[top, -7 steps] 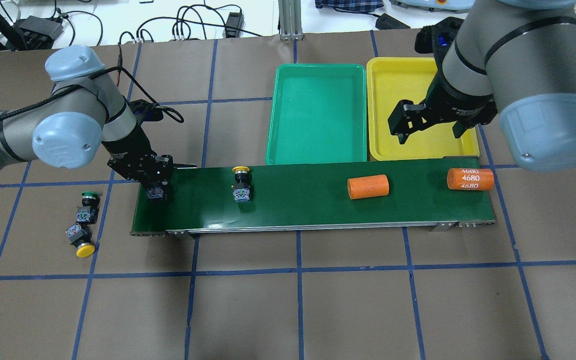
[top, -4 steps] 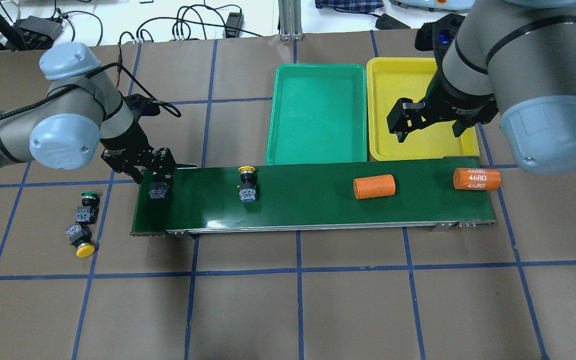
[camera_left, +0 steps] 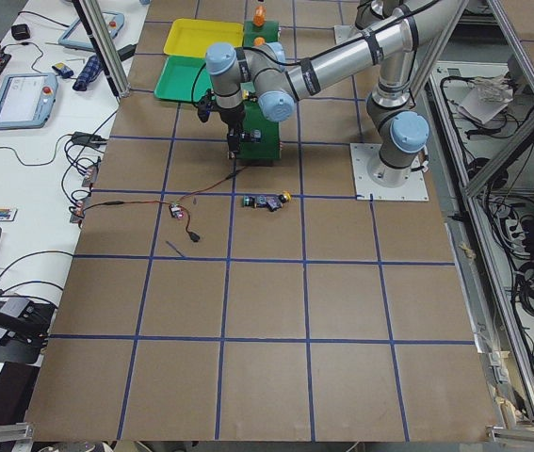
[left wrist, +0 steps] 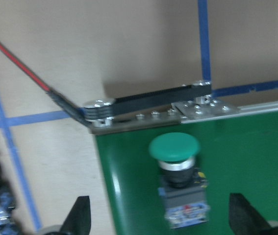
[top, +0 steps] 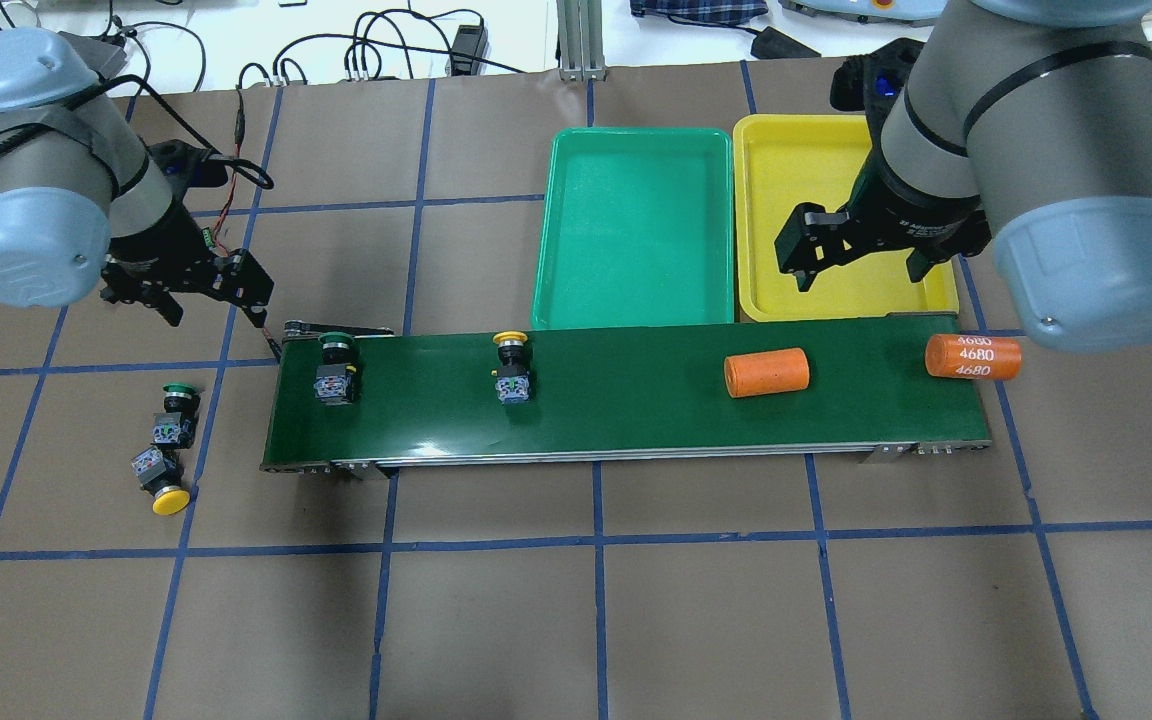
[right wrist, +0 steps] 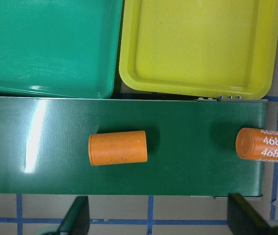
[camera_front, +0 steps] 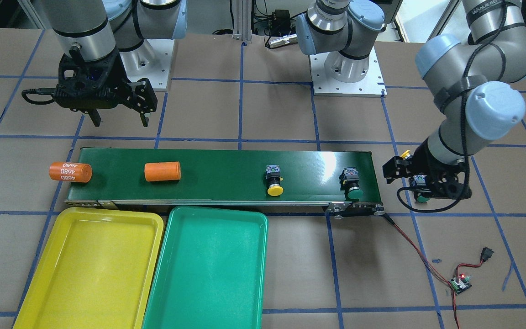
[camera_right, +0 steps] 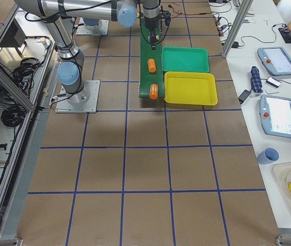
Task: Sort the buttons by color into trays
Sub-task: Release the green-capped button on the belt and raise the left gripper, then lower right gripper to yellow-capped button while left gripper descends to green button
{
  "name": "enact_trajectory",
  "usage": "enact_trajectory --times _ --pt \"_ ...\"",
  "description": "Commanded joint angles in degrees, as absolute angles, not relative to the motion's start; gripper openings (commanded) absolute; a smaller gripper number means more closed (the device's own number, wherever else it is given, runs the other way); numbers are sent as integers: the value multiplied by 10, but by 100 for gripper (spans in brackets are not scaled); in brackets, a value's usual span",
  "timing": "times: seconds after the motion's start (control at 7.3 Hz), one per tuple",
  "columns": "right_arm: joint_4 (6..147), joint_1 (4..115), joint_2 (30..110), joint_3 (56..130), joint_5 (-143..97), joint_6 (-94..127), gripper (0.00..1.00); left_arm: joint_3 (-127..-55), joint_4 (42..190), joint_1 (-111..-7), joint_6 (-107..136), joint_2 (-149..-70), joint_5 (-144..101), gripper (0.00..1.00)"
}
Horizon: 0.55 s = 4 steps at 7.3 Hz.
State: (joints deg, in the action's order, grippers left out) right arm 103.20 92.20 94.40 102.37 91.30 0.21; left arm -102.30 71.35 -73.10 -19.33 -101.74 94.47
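A green-capped button and a yellow-capped button lie on the dark-green belt. A second green button and a second yellow button lie on the table left of the belt. My left gripper is open and empty, above the table just beyond the belt's left end. In its wrist view the green button lies between the fingers, untouched. My right gripper is open and empty over the belt's right half. The green tray stands beside the yellow tray.
Two orange cylinders lie on the belt's right half, the labelled one overhanging the belt's right end. A red wire runs from the belt's motor end to a small board on the table.
My left gripper let go of the green button on the belt and pulled back to the left, off the belt. The buttons and cylinders on the belt drifted right. The right gripper barely moved.
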Motion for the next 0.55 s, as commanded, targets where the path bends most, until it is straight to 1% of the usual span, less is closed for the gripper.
enact_trajectory --times 0.0,0.14,0.41 --pt "1041 922 936 1024 909 3 100 -1034 681 -661 -297 -1035 958 100" --pt "1063 922 922 1026 909 5 100 -1053 657 -647 -336 -1047 957 100" --pt "1104 932 910 1020 904 25 100 -1119 546 -623 -396 -1070 959 100"
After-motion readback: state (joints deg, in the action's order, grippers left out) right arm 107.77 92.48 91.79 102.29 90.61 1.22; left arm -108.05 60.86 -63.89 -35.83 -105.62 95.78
